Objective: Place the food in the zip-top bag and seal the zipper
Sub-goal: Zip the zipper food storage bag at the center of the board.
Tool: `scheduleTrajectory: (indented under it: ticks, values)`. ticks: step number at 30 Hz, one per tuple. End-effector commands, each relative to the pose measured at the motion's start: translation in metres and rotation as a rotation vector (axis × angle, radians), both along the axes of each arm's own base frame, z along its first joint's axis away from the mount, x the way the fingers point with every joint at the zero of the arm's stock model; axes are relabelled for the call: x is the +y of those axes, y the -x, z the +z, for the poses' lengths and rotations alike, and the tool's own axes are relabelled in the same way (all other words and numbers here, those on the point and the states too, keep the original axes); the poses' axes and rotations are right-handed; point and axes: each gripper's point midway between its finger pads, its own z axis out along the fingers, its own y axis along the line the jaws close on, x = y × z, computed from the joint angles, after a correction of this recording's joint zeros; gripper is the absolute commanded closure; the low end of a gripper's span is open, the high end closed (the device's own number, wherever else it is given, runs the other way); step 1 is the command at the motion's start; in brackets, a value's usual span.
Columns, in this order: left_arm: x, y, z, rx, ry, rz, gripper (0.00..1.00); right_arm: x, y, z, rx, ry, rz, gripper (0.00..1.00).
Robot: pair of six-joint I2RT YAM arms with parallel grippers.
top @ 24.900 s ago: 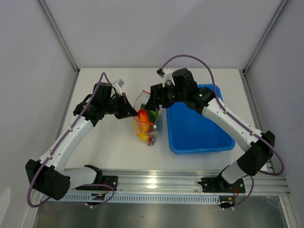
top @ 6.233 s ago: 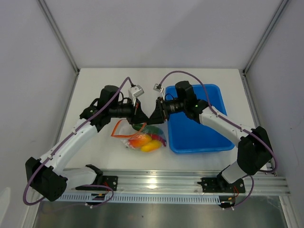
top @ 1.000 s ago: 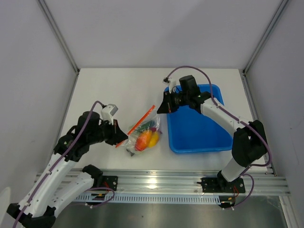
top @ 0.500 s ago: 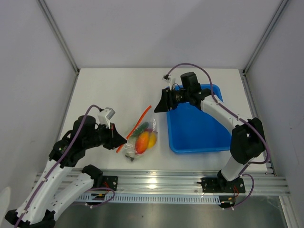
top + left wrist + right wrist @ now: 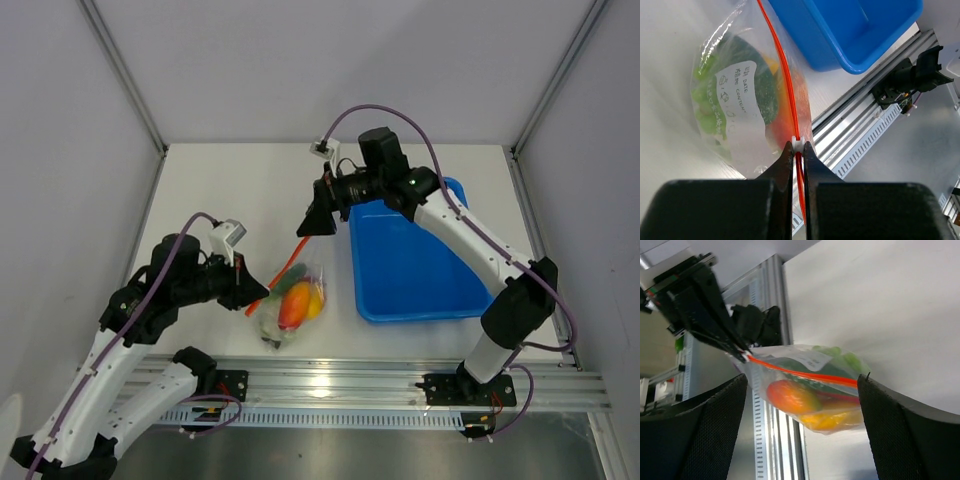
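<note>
Left wrist view: my left fingers (image 5: 788,154) pinch the zipper (image 5: 786,75) of the zip-top bag (image 5: 735,95) holding the food (image 5: 705,115). My right fingers (image 5: 315,222) are spread apart, gripping nothing.

you're looking down from above and behind the arms over the whole tabletop (image 5: 230,190); the two wrist cameras are facing each other close-up, sharing the zip-top bag (image 5: 735,100).

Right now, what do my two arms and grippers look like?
The left arm and right arm have white links with black joints and bases. A purple cable loops along each. The left gripper and right gripper have matte black fingers.
</note>
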Motion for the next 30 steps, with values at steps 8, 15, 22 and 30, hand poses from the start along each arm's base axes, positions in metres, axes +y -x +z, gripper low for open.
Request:
scheduleTrajectory:
  ticks: [8, 15, 22, 30]
  values:
    - [-0.007, -0.002, 0.029, -0.082, 0.032, -0.071, 0.99, 0.038, 0.066, -0.020, 0.063, 0.006, 0.310, 0.10]
    - [-0.008, -0.002, 0.033, -0.084, 0.017, -0.097, 0.99, 0.049, 0.076, -0.022, 0.091, -0.009, 0.366, 0.14]
    - [-0.009, -0.006, 0.035, -0.093, 0.003, -0.104, 1.00, 0.056, 0.087, -0.028, 0.098, 0.003, 0.402, 0.18]
    - [-0.011, -0.014, 0.044, -0.114, -0.007, -0.107, 0.99, 0.058, 0.086, -0.035, 0.119, 0.016, 0.407, 0.23]
